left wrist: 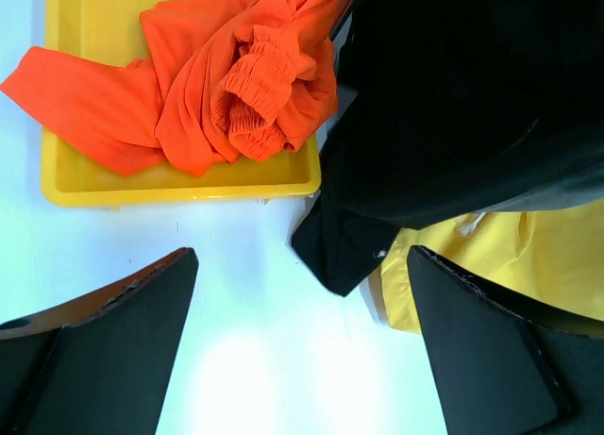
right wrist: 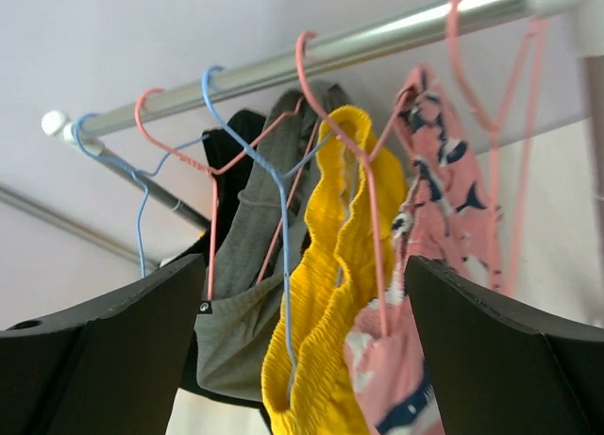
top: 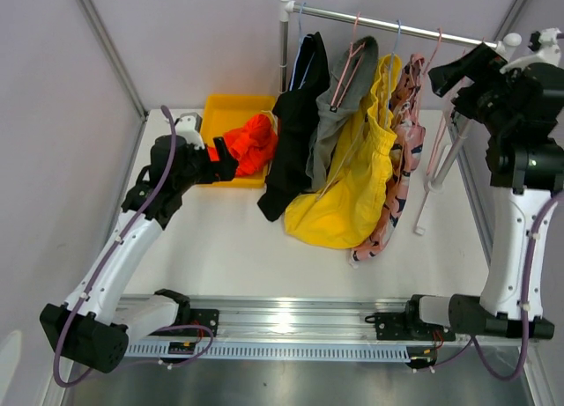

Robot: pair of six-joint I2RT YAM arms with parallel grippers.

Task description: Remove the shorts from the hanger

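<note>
Orange-red shorts (top: 251, 143) lie crumpled in a yellow tray (top: 222, 111), also in the left wrist view (left wrist: 236, 86). Black shorts (top: 295, 133), grey shorts (top: 339, 107), large yellow shorts (top: 352, 190) and pink patterned shorts (top: 401, 159) hang on wire hangers from a metal rail (top: 388, 23). My left gripper (top: 231, 159) is open and empty, well above the table by the tray; the black shorts' hem (left wrist: 349, 256) lies ahead. My right gripper (top: 441, 71) is open and empty, up at the rail, facing the yellow shorts (right wrist: 330, 293) and pink shorts (right wrist: 444, 199).
An empty pink hanger (top: 438, 129) hangs at the rail's right end. The rail stands on white posts (top: 284, 45) at the back of the white table. Grey walls close in left and right.
</note>
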